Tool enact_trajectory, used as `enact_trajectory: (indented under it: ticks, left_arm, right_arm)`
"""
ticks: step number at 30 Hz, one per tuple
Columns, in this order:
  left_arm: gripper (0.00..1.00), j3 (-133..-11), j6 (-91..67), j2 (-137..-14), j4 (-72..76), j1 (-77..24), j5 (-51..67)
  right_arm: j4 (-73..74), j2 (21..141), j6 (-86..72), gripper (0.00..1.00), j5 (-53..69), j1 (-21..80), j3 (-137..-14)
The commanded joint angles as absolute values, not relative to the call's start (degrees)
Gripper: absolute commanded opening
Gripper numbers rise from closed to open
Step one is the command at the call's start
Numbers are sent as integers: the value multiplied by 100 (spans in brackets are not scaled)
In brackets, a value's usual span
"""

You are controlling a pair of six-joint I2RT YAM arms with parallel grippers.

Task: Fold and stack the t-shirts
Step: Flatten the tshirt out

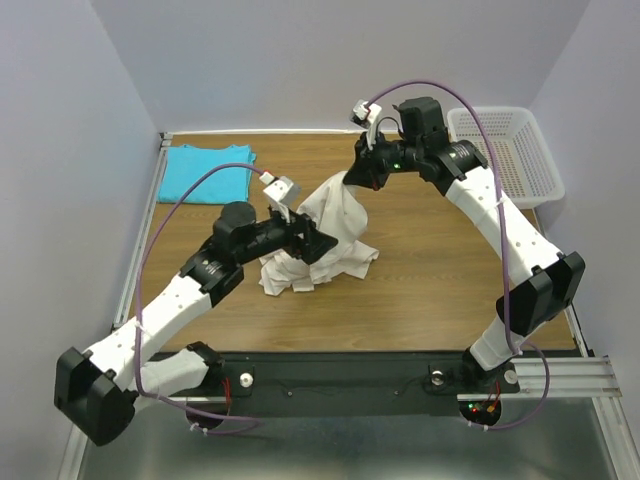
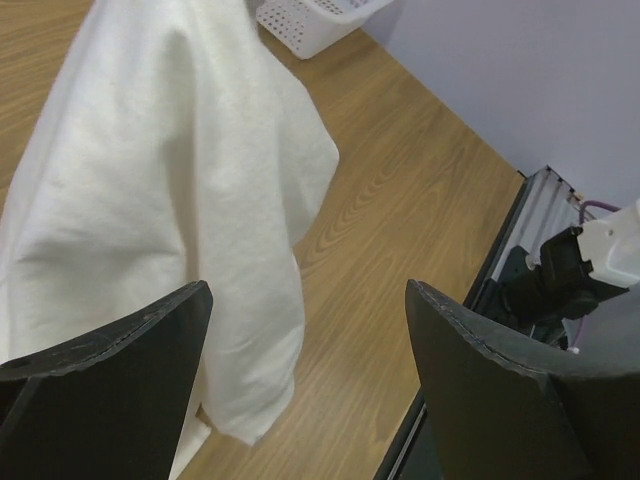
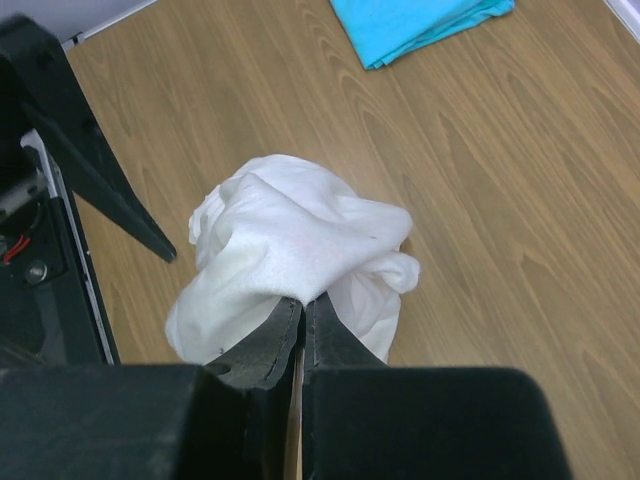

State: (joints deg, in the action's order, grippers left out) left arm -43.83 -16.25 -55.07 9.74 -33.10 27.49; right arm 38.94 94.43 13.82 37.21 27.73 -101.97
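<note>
near the middle of the wooden tabletop (image 1: 420, 290), the large cream off-white cotton t-shirt (image 1: 335, 225) hangs as a bunched column, its top pinched up and its lower folds heaped on the wood. the right tool (image 3: 303, 305) is clamped on that top bunch, jaws pressed together with cloth spilling out beyond them. the shirt's long axis runs from that pinch down and toward the near-left, which puts its loose lower part just beside the left tool (image 1: 308, 242). that tool stands spread wide and holds nothing (in its own wrist view the cloth hangs ahead and off toward one finger, while the gap mostly frames bare wood). so the left arm is the nearer one for a second hold, i judge, once it shifts toward the cloth. the smaller bright turquoise blue t-shirt (image 1: 205, 170) lies flat at the far-left corner, well apart, and the white perforated plastic basket (image 1: 505, 150) sits at the far right.
</note>
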Motion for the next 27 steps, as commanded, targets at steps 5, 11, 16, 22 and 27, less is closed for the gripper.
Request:
enact_trajectory:
  ticks: [5, 11, 16, 22, 27]
  left_arm:
    - [89, -5456, -1169, -6661, 581, -4560, -380]
    - [60, -6045, -1134, -7329, 448, -4913, -1327]
    - [0, -6634, -862, -7567, 702, -5185, -345]
    - [0, -7407, -1106, -7594, 1045, -5510, 1904]
    - [0, -7383, -1493, -7068, 1406, -5546, 1988]
  right_arm:
    - [3314, 9115, 949, 1, 3779, 2663, -10284]
    - [3252, 8755, 897, 1, 3832, 2479, -10003]
    - [3243, 8219, 984, 1, 4209, 1944, -9826]
    - [3726, 7901, 1143, 0, 5175, 1161, -10649]
    - [3657, 8348, 906, 0, 5457, 975, -11346]
